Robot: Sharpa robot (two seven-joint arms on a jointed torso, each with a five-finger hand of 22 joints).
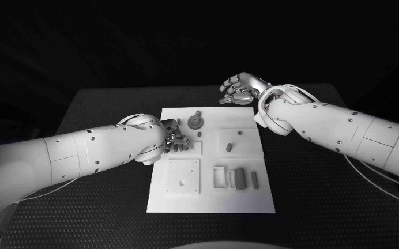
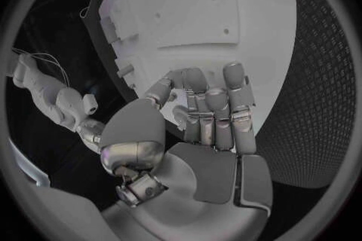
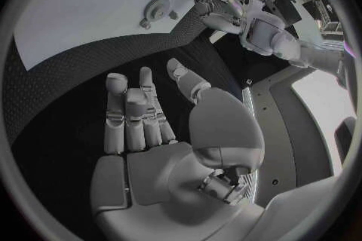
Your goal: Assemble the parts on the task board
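Observation:
The white task board (image 1: 212,194) lies in the middle of the black table. On its far part sits a round grey part (image 1: 195,121), and a short peg (image 1: 227,145) stands in a raised block near the middle. Two grey bars (image 1: 240,177) lie side by side at the near right. My left hand (image 1: 174,138) hovers over the board's left edge with its fingers (image 2: 207,108) bent and thumb close by; I see nothing between them. My right hand (image 1: 241,90) hangs beyond the board's far right corner, fingers (image 3: 136,114) loosely bent and empty. The round part (image 3: 156,10) shows past them.
A square plate with small holes (image 1: 183,177) sits at the board's near left, and an open rectangular frame (image 1: 218,177) lies beside the bars. Black textured table (image 1: 316,203) surrounds the board on all sides.

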